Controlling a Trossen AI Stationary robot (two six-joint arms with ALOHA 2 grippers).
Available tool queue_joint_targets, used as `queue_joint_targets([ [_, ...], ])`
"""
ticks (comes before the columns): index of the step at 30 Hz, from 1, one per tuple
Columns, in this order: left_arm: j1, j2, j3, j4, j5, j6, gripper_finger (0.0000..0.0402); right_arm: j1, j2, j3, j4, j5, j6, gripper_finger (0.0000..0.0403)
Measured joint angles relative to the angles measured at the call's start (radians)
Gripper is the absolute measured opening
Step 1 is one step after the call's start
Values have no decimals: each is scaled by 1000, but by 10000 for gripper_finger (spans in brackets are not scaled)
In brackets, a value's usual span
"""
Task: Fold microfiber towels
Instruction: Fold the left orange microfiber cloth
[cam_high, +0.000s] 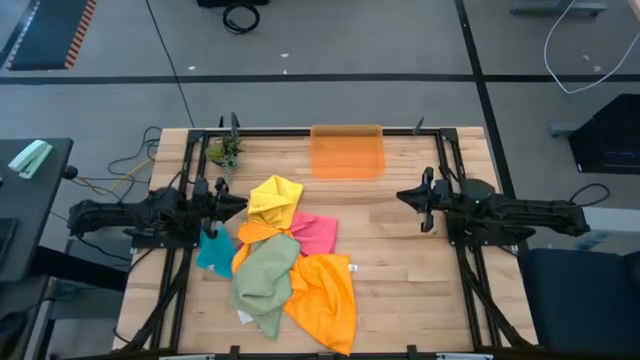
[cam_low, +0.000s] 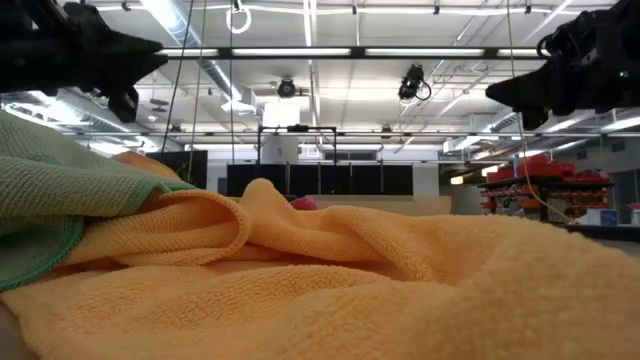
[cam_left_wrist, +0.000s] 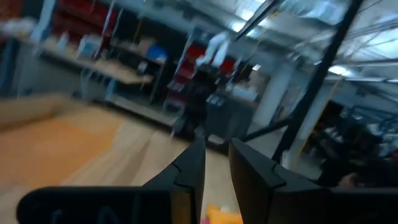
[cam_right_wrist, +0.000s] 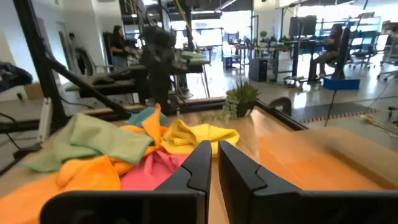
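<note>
Towels (cam_high: 285, 262) lie in one unfolded heap just in front of the orange bin (cam_high: 347, 152); from above, your left gripper (cam_high: 232, 203) hangs at the heap's yellow edge. Its wrist view shows narrow, empty fingers. Right gripper (cam_right_wrist: 213, 163), nearly closed, empty, waits. Next: pick one corner.

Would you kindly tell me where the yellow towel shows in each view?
High view: yellow towel at the pile's far end, near the orange bin.
Low view: not visible.
Left wrist view: a yellow scrap, uncertain.
Right wrist view: centre, beside the bin.
Shared landmark: the bin.
</note>
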Motion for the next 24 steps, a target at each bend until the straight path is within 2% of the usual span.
queue_joint_targets([
  [4, 0, 155, 75, -94, -35, -76, 59, 1, 57, 7, -3, -40, 26, 37],
  [6, -5, 258, 147, -177, -4, -116, 47, 1, 109, 7, 4, -44, 34, 37],
  [9, -20, 411, 303, -361, 78, -119, 35, 1, 198, 7, 68, -47, 32, 37],
  [12, -41, 554, 479, -598, 83, -116, 34, 19, 289, 7, 174, -55, 28, 42],
  [15, -64, 690, 625, -829, 80, -122, 45, 53, 377, 7, 244, -51, 25, 56],
  [18, -93, 807, 726, -971, 75, -119, 68, 92, 450, 7, 292, -25, 25, 77],
  [24, -121, 988, 778, -1024, 32, -8, 135, 150, 545, 8, 394, 30, 38, 111],
])
